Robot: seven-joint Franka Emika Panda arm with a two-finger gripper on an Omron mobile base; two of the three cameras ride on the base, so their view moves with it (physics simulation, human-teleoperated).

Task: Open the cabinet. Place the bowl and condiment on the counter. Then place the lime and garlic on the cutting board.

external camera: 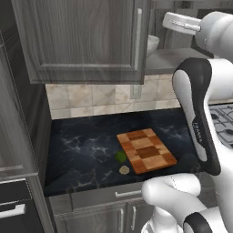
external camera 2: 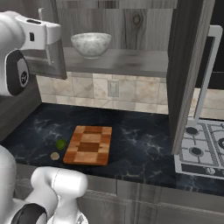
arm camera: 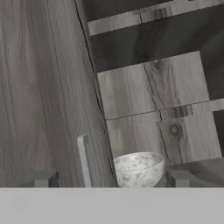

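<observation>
From the left base view, the cabinet [external camera: 86,41] has its left door partly open; the lime [external camera: 120,156] and garlic [external camera: 124,169] lie on the worktop [external camera: 82,150], just beside the cutting board [external camera: 145,150], whose long axis runs aslant toward the back wall.

From the right base view, the right door stands swung out and the bowl [external camera 2: 91,44] sits upright on the shelf [external camera 2: 131,61].

In the hand view, the pincer [arm camera: 111,178] is spread, its tips either side of the bowl. Opening looks half done; next comes either the left door or reaching in for the bowl.
</observation>
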